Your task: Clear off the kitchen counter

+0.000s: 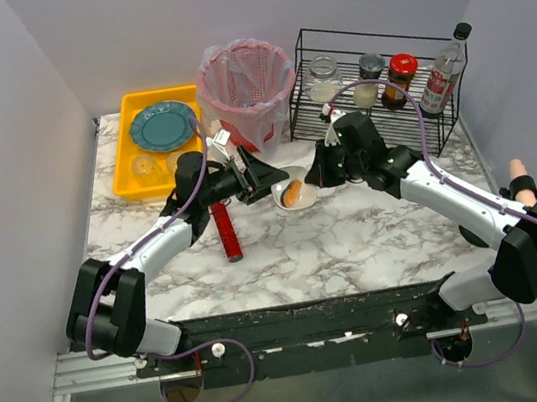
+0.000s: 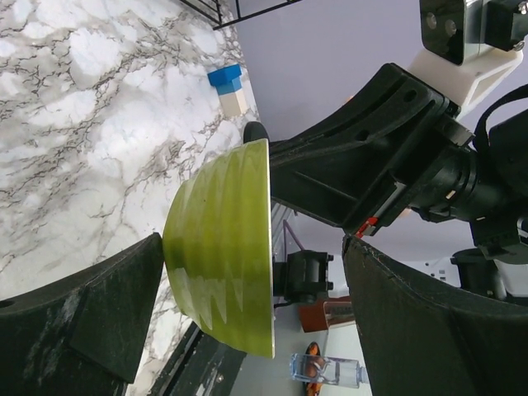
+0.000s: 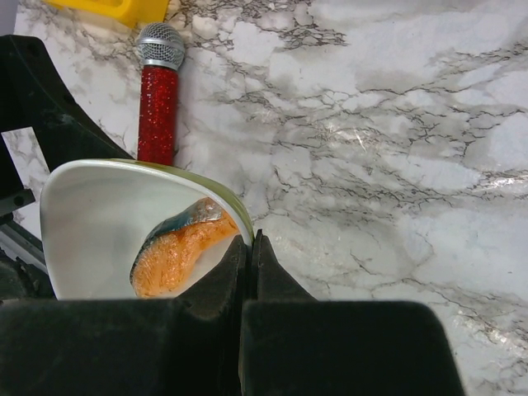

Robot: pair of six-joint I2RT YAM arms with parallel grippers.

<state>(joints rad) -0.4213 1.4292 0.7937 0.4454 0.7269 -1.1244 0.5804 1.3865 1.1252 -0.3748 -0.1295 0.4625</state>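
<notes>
On the marble kitchen counter a bowl sits between my two grippers. It is white inside and green outside, and a piece of salmon lies in it. My right gripper is shut on the bowl's rim, one finger inside and one outside. My left gripper is open with the bowl between its fingers; one finger is at the bowl's underside, the other stands apart from the rim. Whether the bowl rests on the counter or is lifted does not show.
A red glitter microphone lies left of the bowl. Behind are a yellow tray holding a teal plate, a pink-bagged bin and a wire rack with jars and a bottle. A small blue-and-white block stands on the counter.
</notes>
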